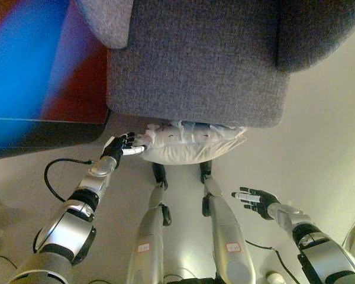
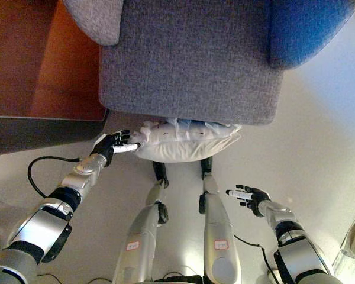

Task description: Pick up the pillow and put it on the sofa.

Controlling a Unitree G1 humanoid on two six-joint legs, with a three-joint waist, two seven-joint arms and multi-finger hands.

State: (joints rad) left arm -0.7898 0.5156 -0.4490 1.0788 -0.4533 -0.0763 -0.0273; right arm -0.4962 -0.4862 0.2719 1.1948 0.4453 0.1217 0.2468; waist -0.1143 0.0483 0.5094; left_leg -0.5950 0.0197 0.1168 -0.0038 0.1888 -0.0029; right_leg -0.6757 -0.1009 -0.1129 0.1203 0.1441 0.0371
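White pillow (image 1: 192, 142) touches left robot hand (image 1: 119, 148), below grey sofa (image 1: 195, 59).

white pillow (image 1: 192, 142), grey woven sofa (image 1: 195, 59), pale floor (image 1: 319, 148), reddish-brown cabinet (image 2: 41, 59), probably wood.

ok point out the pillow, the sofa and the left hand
pillow (image 1: 192, 145), left eye view, middle of its white cover
sofa (image 1: 195, 65), left eye view, grey seat cushion top
left hand (image 1: 119, 148), left eye view, back of the hand
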